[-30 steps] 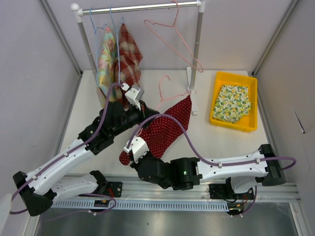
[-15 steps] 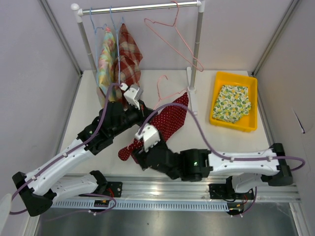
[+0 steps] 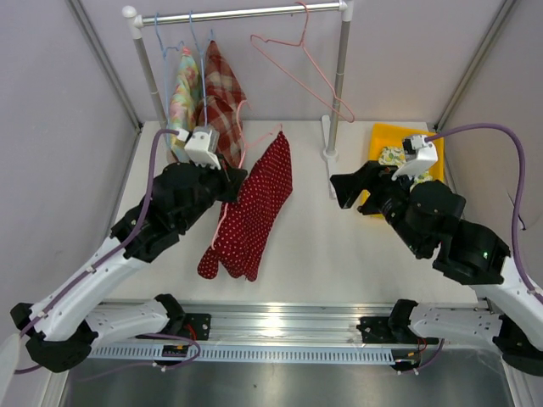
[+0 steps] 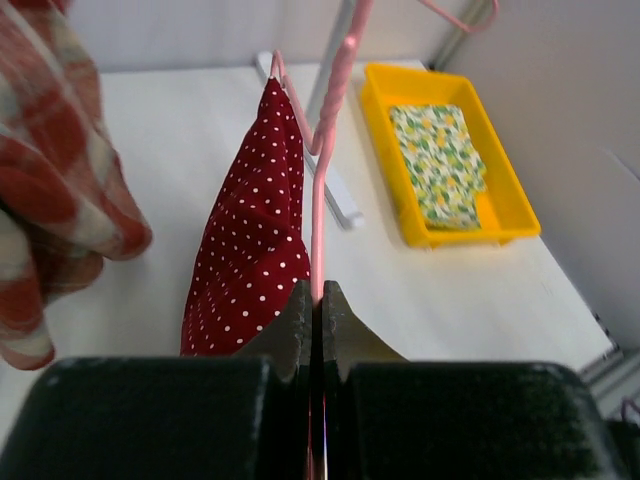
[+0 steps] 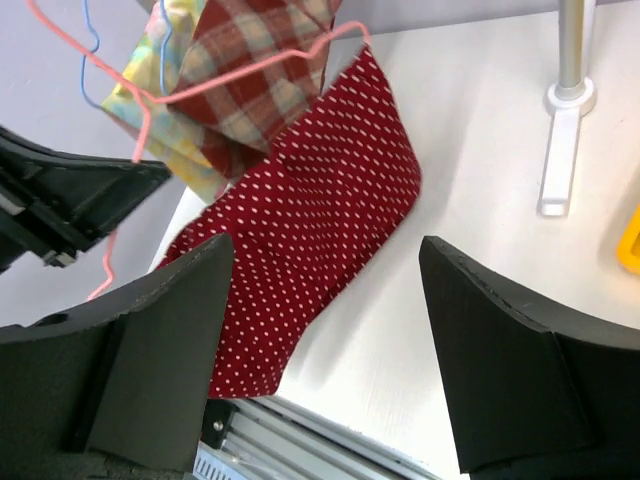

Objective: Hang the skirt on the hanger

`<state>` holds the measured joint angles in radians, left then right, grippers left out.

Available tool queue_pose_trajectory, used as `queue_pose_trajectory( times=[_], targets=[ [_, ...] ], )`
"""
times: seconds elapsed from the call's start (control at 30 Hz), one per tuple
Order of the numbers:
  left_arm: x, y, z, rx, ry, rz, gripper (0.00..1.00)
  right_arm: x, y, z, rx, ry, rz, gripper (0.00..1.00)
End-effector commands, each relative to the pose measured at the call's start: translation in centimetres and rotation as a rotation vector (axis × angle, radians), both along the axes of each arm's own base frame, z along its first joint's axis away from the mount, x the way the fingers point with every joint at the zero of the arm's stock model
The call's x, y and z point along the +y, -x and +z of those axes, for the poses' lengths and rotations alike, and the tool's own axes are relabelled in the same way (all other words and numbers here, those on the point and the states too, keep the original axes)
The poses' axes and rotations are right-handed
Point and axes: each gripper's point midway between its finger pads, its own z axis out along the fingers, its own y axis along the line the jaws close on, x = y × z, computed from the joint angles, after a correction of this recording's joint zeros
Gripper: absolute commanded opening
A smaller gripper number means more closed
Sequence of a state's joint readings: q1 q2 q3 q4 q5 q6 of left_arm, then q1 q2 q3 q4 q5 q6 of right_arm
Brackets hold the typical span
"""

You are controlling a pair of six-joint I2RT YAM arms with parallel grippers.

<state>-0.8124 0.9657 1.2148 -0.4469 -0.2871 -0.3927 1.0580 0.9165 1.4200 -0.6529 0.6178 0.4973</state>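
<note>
the left gripper (image 4: 316, 298) is clenched on a thin pink wire hanger (image 4: 318, 200) carrying a red white-dotted fabric skirt (image 3: 254, 203), its lower end near the white table's (image 3: 339, 254) front edge. the right gripper (image 5: 325, 340) is spread wide, grasping nothing.

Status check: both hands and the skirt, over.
Left hand shut on pink wire hanger. Right hand open, empty, beside yellow plastic tray. Red polka-dot skirt hangs from hanger, lower end above table. Hanging red plaid cloth close by.
</note>
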Motion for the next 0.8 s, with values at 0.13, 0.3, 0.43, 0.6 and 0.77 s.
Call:
queue_pose_trajectory(
  times=[0.13, 0.3, 0.43, 0.6, 0.77],
  targets=[
    [1.8, -3.9, 8.5, -0.13, 0.077, 0.244, 0.0, 1.5, -1.8, -2.9, 0.119, 0.071, 0.077, 0.8],
    [0.6, -7.2, 9.9, -0.155, 0.015, 0.326, 0.0, 2.1, -2.5, -3.0, 0.145, 0.063, 0.141, 0.79],
    [-0.3, -9.5, 12.5, -0.197, 0.001, 0.376, 0.0, 1.8, -3.1, -3.1, 0.166, 0.069, 0.163, 0.79],
    [-1.3, -13.2, 14.7, -0.227, 0.003, 0.399, 0.0, 1.1, -3.7, -3.2, 0.175, 0.07, 0.162, 0.79],
    [-0.2, -16.3, 15.7, -0.207, -0.002, 0.439, 0.0, 0.3, -4.0, -3.6, 0.18, 0.076, 0.151, 0.79]
  ],
)
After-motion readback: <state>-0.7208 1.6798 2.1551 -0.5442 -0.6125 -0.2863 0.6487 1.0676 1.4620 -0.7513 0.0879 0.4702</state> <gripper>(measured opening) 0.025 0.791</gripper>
